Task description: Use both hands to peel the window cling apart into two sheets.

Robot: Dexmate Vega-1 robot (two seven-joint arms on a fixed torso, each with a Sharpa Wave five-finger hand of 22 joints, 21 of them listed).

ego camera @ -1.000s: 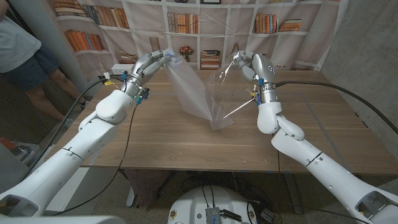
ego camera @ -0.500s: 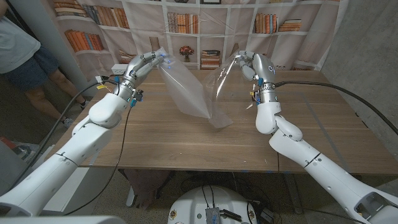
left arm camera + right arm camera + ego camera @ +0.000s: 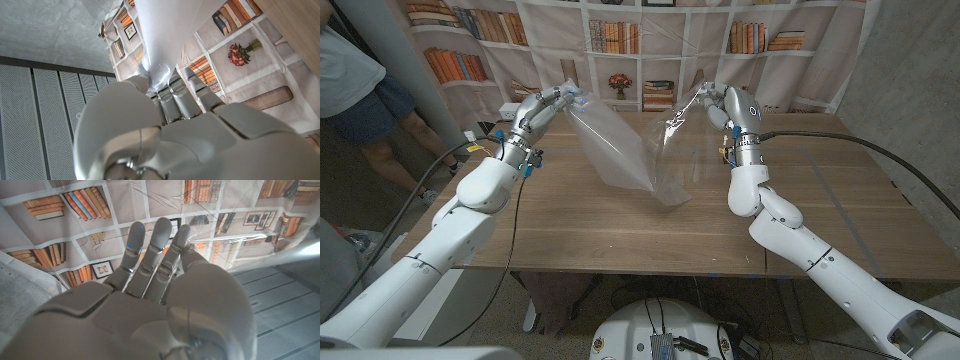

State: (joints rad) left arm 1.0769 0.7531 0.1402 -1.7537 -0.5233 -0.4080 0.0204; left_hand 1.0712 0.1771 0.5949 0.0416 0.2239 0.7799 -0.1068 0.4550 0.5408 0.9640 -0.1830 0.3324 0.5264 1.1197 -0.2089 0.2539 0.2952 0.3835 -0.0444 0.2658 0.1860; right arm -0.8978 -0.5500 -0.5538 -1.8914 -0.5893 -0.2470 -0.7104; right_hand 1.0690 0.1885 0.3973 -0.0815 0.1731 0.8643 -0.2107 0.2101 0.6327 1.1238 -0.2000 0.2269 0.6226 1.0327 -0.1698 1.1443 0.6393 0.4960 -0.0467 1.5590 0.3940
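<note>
The clear window cling hangs above the table as two sheets that still meet at their lower end [image 3: 670, 192], close to the wood. My left hand [image 3: 546, 104] pinches the top corner of the frosted left sheet [image 3: 610, 145]; that sheet [image 3: 160, 30] runs away from the fingertips in the left wrist view. My right hand [image 3: 718, 102] pinches the top corner of the clearer right sheet [image 3: 680, 150]. The film's edge [image 3: 220, 242] glints beside the fingertips [image 3: 182, 235] in the right wrist view. Both hands are raised and held wide apart.
The wooden table [image 3: 600, 235] lies below the film. A bookshelf-printed backdrop [image 3: 650, 50] hangs behind it. A person [image 3: 360, 80] stands at the far left, beside my left arm. A white box [image 3: 510, 108] sits at the table's back left.
My left hand has drawn further to the left with its sheet, widening the gap between the two sheets. The right hand has stayed nearly in place.
</note>
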